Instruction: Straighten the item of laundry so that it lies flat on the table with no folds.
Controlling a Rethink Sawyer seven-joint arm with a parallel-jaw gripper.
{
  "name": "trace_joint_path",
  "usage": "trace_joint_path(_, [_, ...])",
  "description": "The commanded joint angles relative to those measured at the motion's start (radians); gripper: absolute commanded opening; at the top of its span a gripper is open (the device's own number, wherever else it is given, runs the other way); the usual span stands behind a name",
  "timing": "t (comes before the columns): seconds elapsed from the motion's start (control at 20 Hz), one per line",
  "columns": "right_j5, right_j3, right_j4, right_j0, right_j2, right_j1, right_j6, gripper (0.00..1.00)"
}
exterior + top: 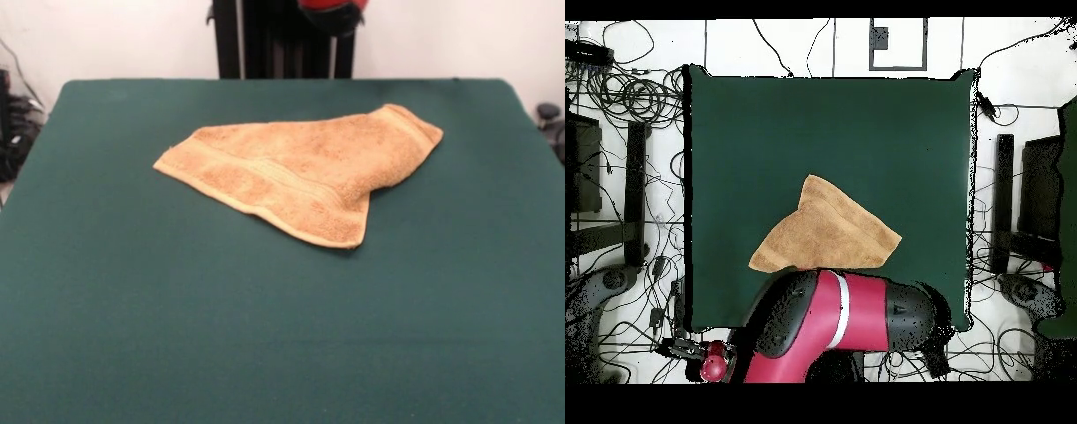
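Observation:
The item of laundry [300, 172], an orange-tan terry towel, lies folded over on itself a little behind the middle of the green table [265, 336]. A woven band runs along its near-left edge. Seen from above, the towel [827, 235] forms a rough triangle with its point away from the robot. The red and black arm [835, 320] is drawn back over the table's edge by the base and hides the towel's nearest hem. The arm's end with the gripper [687, 348] sits off the table at the lower left, far from the towel, and is too small to read.
Cables [635, 95] and dark stands [1003, 200] crowd the floor on both sides of the table. A black post [282, 40] rises behind the far edge, with a red arm part [331, 11] at the top of the front view.

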Motion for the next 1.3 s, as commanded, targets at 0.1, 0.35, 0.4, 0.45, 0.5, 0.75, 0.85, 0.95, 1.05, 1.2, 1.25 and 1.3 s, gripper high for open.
trace_joint_path(0.1, [0.067,-0.034,0.032,0.044,-0.089,-0.016,-0.327,1.00])
trace_joint_path(0.35, [0.072,-0.058,0.077,0.061,-0.140,-0.033,-0.415,1.00])
trace_joint_path(0.4, [0.071,-0.056,0.099,0.066,-0.164,-0.046,-0.454,1.00])
trace_joint_path(0.45, [0.070,-0.051,0.117,0.073,-0.182,-0.057,-0.477,1.00])
trace_joint_path(0.5, [0.068,-0.046,0.136,0.079,-0.200,-0.069,-0.499,1.00])
trace_joint_path(0.75, [0.035,-0.006,0.274,0.134,-0.324,-0.143,-0.632,1.00])
trace_joint_path(0.85, [0.023,0.031,0.352,0.173,-0.403,-0.190,-0.685,1.00])
trace_joint_path(0.95, [0.016,0.072,0.415,0.205,-0.489,-0.234,-0.724,1.00])
trace_joint_path(1.05, [0.012,0.108,0.462,0.236,-0.565,-0.282,-0.730,1.00])
trace_joint_path(1.2, [-0.052,0.173,0.580,0.267,-0.678,-0.316,-0.777,1.00])
trace_joint_path(1.25, [-0.072,0.189,0.608,0.274,-0.706,-0.319,-0.783,1.00])
trace_joint_path(1.3, [-0.097,0.220,0.664,0.290,-0.746,-0.336,-0.787,1.00])
